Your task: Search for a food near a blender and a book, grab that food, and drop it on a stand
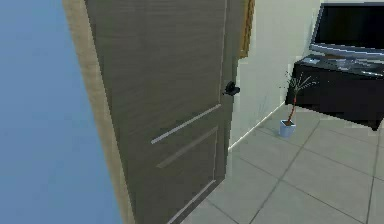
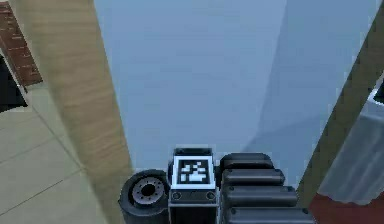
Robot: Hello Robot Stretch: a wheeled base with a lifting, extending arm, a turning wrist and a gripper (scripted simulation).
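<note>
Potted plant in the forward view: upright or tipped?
Upright: the plant sends thin stems up from a white pot that sits level on the tiled floor.

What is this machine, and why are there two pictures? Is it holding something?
It is a robot on wheels with one arm, in a pretend computer house. The forward view looks ahead: a big door with a dark knob, a little plant in a white pot on the tiled floor, and a TV on a dark stand. The arm side view looks out sideways: at the bottom is that arm with a black-and-white marker, facing a blue wall. The dark round part beside the marker looks like the gripper; I cannot tell whether it holds anything.
</note>
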